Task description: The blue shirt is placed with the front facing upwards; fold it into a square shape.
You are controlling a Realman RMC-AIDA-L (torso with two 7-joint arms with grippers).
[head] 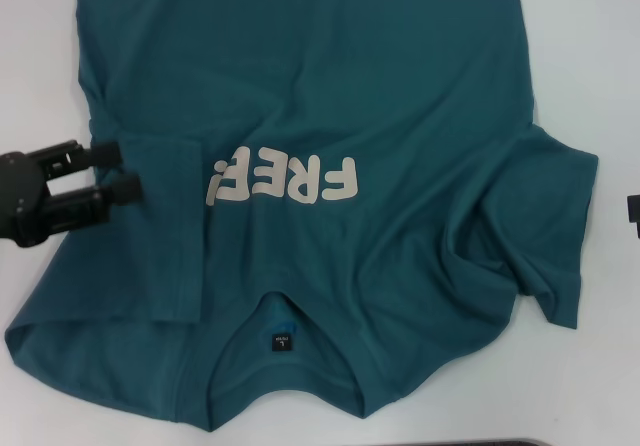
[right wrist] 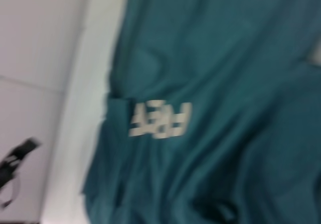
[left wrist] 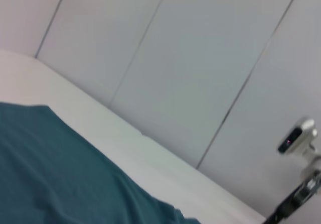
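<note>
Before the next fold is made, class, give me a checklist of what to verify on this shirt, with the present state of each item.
1. Blue shirt front up, "FREE" lettering showing: ok.
2. Left sleeve side folded inward over the chest, its edge stopping just short of the lettering: ok.
3. Right sleeve folded in: not ok, it lies spread out and wrinkled.
4. Left pincer released: ok, open at the folded edge.
5. Right pincer ready: cannot tell, only a sliver shows at the frame edge.
6. Hem flat: cannot tell, out of view.
</note>
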